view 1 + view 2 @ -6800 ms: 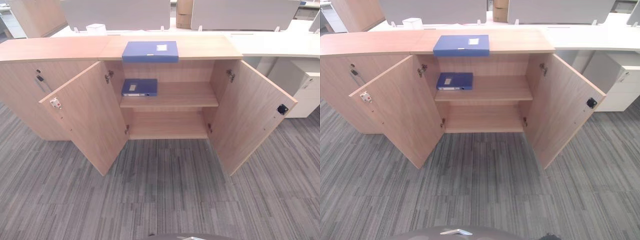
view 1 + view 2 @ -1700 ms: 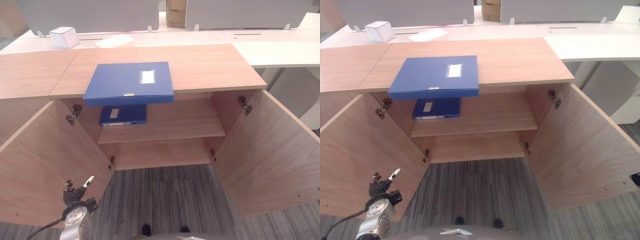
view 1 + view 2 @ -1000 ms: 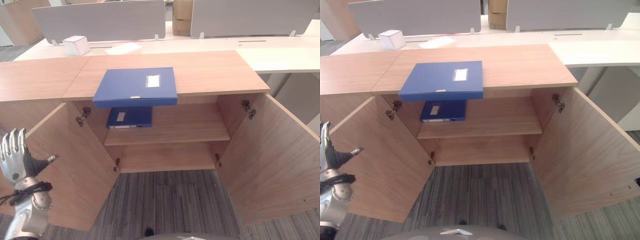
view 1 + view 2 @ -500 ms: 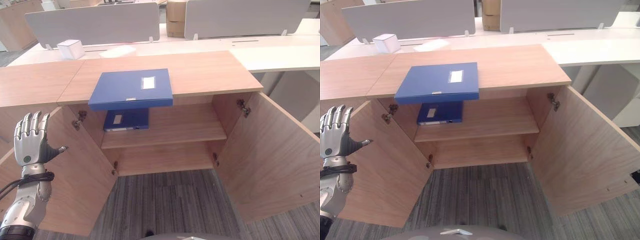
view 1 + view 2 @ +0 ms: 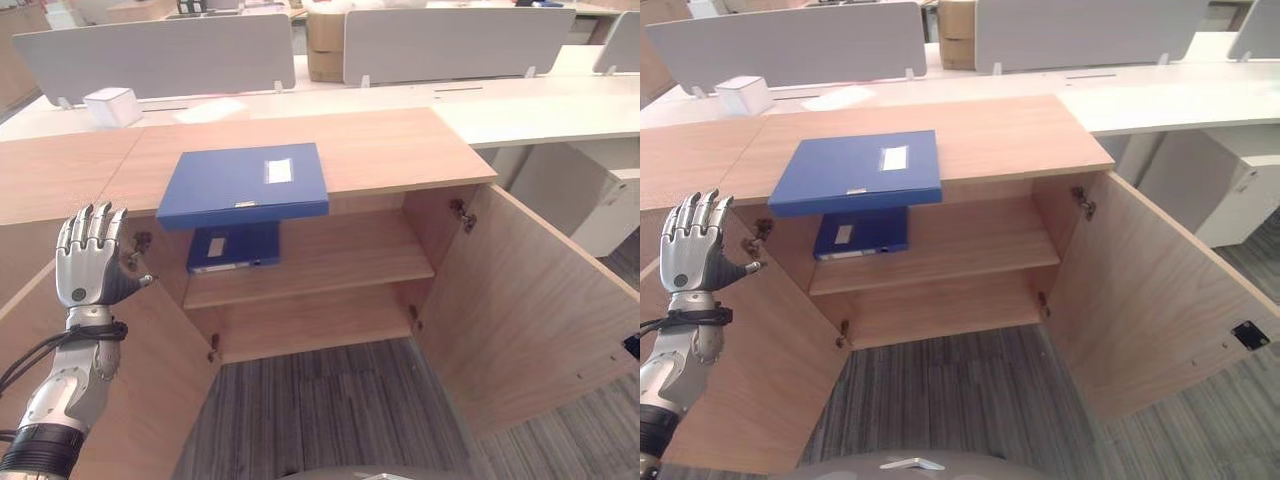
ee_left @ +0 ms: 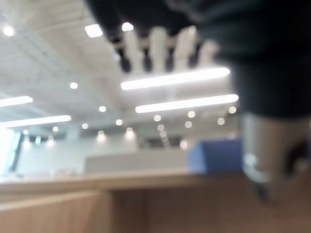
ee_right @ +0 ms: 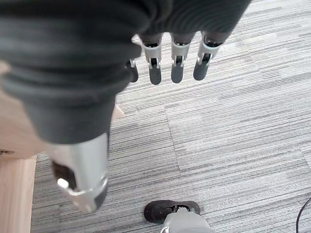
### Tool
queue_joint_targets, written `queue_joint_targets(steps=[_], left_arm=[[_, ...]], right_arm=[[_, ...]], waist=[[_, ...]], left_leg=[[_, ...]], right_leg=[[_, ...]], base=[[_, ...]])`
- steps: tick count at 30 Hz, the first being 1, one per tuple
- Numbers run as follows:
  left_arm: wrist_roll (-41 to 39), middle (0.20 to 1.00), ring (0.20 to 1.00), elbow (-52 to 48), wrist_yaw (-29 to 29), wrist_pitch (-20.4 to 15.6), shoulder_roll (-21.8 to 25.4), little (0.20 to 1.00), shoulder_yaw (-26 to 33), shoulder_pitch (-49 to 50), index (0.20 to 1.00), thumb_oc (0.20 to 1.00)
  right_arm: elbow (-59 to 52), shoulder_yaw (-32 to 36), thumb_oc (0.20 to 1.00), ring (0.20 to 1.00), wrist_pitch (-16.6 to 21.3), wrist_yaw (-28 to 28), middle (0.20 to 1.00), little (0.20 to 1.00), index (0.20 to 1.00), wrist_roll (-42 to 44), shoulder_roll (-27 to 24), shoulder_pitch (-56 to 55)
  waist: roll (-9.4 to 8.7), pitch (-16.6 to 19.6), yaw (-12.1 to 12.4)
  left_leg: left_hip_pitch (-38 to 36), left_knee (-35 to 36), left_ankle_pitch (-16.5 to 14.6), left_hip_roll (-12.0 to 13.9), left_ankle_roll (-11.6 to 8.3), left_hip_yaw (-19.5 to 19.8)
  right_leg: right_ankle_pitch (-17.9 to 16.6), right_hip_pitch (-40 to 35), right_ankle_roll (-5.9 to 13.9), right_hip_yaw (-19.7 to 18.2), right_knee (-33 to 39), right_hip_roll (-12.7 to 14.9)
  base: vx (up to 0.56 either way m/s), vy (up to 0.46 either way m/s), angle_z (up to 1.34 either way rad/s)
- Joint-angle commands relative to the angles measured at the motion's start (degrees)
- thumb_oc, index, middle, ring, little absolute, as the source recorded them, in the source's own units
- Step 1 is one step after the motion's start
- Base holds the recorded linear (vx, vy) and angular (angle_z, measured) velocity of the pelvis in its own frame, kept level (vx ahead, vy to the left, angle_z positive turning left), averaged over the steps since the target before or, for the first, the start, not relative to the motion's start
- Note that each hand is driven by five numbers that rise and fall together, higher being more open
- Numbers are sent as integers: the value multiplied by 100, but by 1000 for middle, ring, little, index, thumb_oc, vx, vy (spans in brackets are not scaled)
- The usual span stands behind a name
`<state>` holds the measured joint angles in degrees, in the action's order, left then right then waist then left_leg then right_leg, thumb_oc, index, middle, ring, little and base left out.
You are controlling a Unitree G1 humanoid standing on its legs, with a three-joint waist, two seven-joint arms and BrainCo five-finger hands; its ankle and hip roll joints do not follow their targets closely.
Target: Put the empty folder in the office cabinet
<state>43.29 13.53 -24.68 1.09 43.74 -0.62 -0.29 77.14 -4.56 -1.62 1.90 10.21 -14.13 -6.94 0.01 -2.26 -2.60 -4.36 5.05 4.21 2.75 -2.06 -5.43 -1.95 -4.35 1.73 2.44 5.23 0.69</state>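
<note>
Left hand (image 5: 88,268) raised, fingers straight and empty, lower left of frame; blue folder (image 5: 245,184) on cabinet top (image 5: 400,150) lies up-right of it, seemingly long axis left-right, overhanging the front edge.

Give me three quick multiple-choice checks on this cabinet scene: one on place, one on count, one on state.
1. Where is the larger blue folder?
A. on the cabinet top
B. on the floor
C. on the lower shelf

2. How many blue folders show?
A. one
B. two
C. four

3. How is the left hand?
A. closed on a folder
B. open, holding nothing
C. gripping a door

Key: 1 A, it overhangs the cabinet top's front edge. 2 B, a smaller folder lies on the upper shelf. 3 B, fingers straight.
</note>
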Motion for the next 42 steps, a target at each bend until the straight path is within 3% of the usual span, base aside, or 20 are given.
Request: queue_joint_targets(steps=[1, 5, 16, 28, 42], left_arm=[[132, 1000, 1000, 92, -106, -35, 485, 1000, 78, -688, 1000, 1000], [135, 1000, 1000, 311, -102, -9, 575, 1000, -145, -1004, 1000, 1000], [85, 1000, 1000, 1595, -52, 95, 694, 1000, -1431, -2348, 1000, 1000], [112, 1000, 1000, 1989, 17, 40, 499, 1000, -1954, -2757, 1000, 1000], [160, 1000, 1000, 2482, -65, 91, 626, 1000, -2682, -3772, 1000, 1000]], right_arm=[[292, -99, 1000, 1000, 31, 138, 1000, 1000, 1000, 137, -125, 346], [322, -80, 1000, 1000, 21, 140, 1000, 1000, 1000, 158, -141, 299], [336, -124, 1000, 1000, 71, 242, 1000, 1000, 1000, 271, -210, 200], [365, -122, 1000, 1000, 87, 296, 1000, 1000, 1000, 301, -242, 140], [333, -95, 1000, 1000, 169, 374, 1000, 1000, 1000, 451, -324, 141]], waist=[[-77, -73, -152], [-82, -56, -214], [-63, -47, -437], [-59, -35, -536], [-73, -133, -646]], left_leg=[[-242, -5, -839, -37, -173, -69], [-248, -5, -841, -39, -169, -103], [-181, -5, -846, -44, -161, -286], [-139, -5, -857, -54, -154, -362], [99, -5, -783, -53, -160, -419]], right_leg=[[240, -272, 528, 60, -23, 352], [224, -256, 537, 17, -23, 344], [134, -112, 618, -115, -23, 368], [99, -35, 652, -164, -23, 380], [-22, 217, 711, -183, -23, 409]], base=[[-2, 9, -9], [-3, 9, -5], [-7, 11, -8], [-5, 5, -3], [-17, 4, -2]])
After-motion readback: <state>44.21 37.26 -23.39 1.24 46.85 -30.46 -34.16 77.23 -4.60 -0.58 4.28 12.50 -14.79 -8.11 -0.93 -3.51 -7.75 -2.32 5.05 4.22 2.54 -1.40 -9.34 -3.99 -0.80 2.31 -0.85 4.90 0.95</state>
